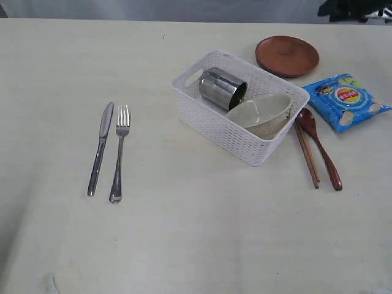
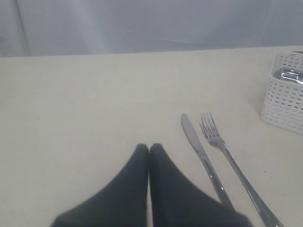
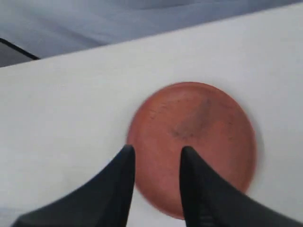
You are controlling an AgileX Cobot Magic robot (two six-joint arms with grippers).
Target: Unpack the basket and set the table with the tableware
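Up close, the right claw (image 3: 157,151) has its two dark fingers apart with nothing clamped between them, in the air beyond the round brown plate (image 3: 194,142), which lies flat on the worktop (image 1: 184,239). The left claw (image 2: 149,147) has its fingers pressed together on nothing, in the air well away from the knife (image 2: 199,151) and fork (image 2: 227,156), which lie parallel and untouched.

In the exterior view the white basket (image 1: 229,131) sits right of centre, with the steel mug (image 1: 222,89) on its side and the pale bowl (image 1: 263,110) tilted inside. From the basket, the plate is between 1 and 2 o'clock, the blue snack bag (image 1: 346,101) at 3 o'clock, the wooden spoon (image 1: 320,149) and chopsticks (image 1: 307,155) at 4 o'clock, and the knife and fork at about 8 o'clock, well apart.
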